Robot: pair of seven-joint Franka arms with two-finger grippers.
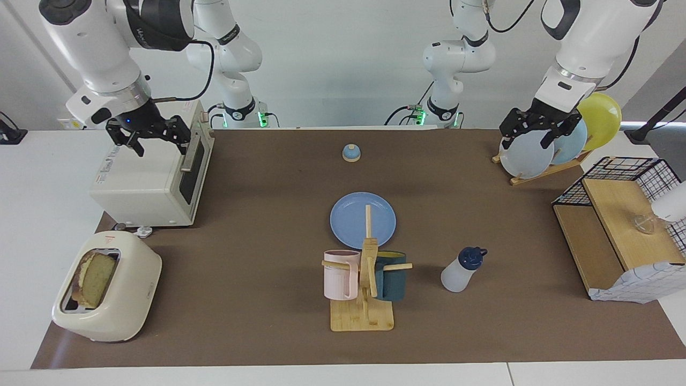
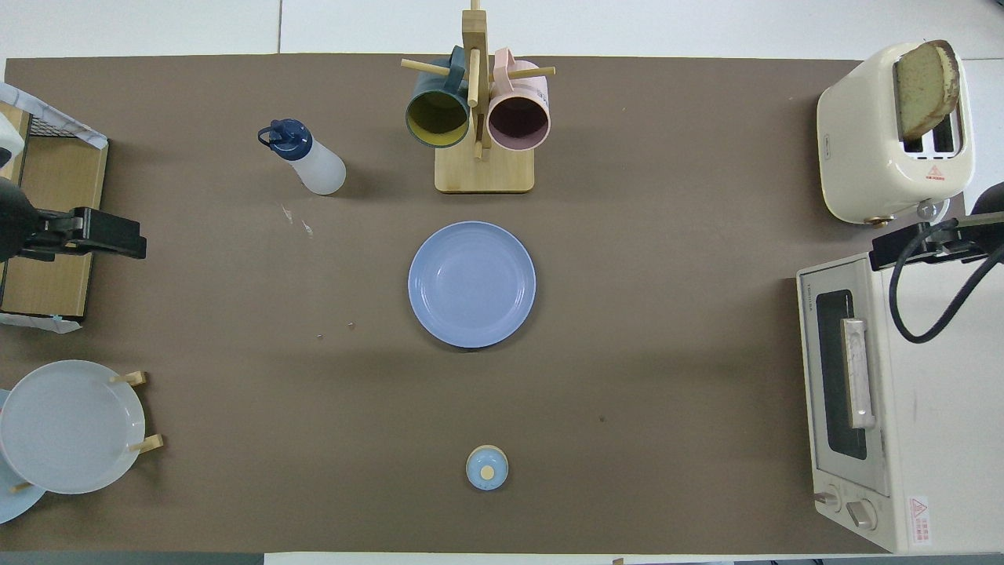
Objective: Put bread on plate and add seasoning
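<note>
Bread (image 1: 96, 279) standing upright in a slot of the cream toaster (image 1: 110, 313), at the right arm's end of the surface (image 1: 257, 214) and farther from the robots than the toaster oven (image 1: 144, 187). Plate (image 1: 351, 214) lying flat and bare in the middle of the surface, just nearer to the robots than the mug tree (image 1: 364, 316). Seasoning (image 1: 460, 271) upright beside the mug tree, toward the left arm's end, untouched. Right tool (image 1: 161, 146) raised over the toaster oven, released and grasping nothing; left tool (image 1: 528, 140) raised near the wooden crate, likewise released and empty, waiting. By the look of it, at the very first step: nothing yet taken up, bread not yet fetched. Next move probably for the right arm, as the closer to the toaster: swing over the slot, come straight down with fingers astride the exposed top of the slice, pinch across its flat faces, lift clear of the slot before carrying to the plate. Light grip called for, the crumb looking soft. Seasoning only afterwards, likely a job for the left arm.
</note>
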